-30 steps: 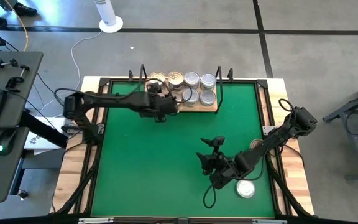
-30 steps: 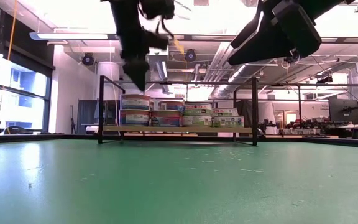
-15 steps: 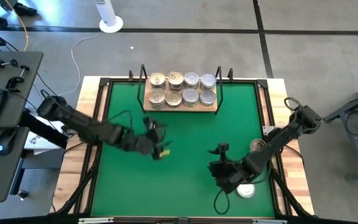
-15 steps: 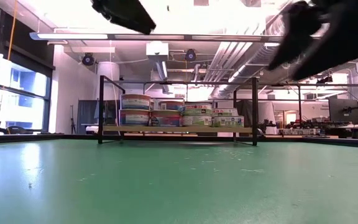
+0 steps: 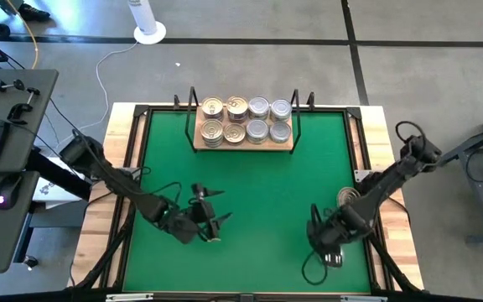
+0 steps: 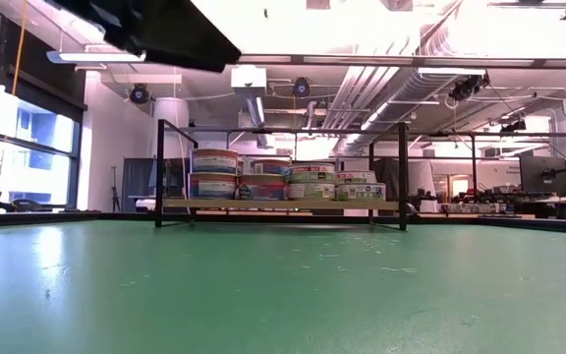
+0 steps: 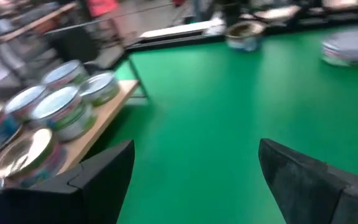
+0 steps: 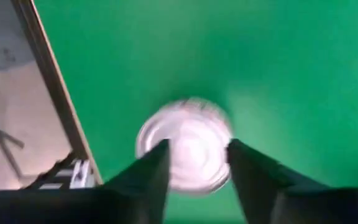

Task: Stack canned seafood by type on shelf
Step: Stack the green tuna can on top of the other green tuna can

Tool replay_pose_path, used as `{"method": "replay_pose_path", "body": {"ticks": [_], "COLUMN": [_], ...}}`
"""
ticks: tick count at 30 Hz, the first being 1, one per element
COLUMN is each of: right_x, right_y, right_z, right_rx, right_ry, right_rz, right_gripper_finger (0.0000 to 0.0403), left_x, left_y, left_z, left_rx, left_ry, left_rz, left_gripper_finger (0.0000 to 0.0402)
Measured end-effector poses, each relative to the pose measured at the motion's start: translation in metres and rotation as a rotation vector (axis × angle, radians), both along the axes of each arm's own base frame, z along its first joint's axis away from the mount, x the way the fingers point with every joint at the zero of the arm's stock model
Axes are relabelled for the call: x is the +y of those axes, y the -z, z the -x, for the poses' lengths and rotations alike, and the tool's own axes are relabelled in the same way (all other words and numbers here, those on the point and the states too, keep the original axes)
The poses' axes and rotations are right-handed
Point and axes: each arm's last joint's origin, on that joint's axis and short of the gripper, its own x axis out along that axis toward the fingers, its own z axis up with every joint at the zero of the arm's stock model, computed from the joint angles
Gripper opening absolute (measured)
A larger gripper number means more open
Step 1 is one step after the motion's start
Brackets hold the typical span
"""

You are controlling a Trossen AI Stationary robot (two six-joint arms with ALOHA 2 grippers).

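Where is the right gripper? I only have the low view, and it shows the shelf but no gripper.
Observer: The right gripper is at the front right of the green mat, down over a silver-lidded can.
Operator: Any other loose cans out there?
Observer: One, a gold-lidded can at the mat's right edge, farther back than the right gripper.
Operator: And the left gripper?
Observer: The left gripper hovers open over bare mat at front left, with nothing between its fingers.
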Motion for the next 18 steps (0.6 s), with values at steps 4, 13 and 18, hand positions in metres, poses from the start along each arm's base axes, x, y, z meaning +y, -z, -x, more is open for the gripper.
{"method": "replay_pose_path", "body": {"ticks": [4, 13, 18], "right_x": [0.019, 0.05, 0.049], "right_y": [0.008, 0.045, 0.06], "right_z": [0.01, 0.009, -0.017], "right_rx": [0.062, 0.096, -0.013], "right_ry": [0.008, -0.043, -0.1], "right_rz": [-0.023, 0.016, 0.023], "right_gripper_finger": [0.006, 0.002, 0.0003], "left_x": [-0.002, -0.005, -0.005], "left_y": [0.012, 0.03, 0.032], "left_z": [-0.003, -0.007, -0.008], "left_rx": [-0.031, 0.005, 0.008], "left_ry": [-0.072, -0.068, -0.07], "left_rz": [0.048, 0.06, 0.056], "left_gripper_finger": [0.0328, 0.0328, 0.0328]}}
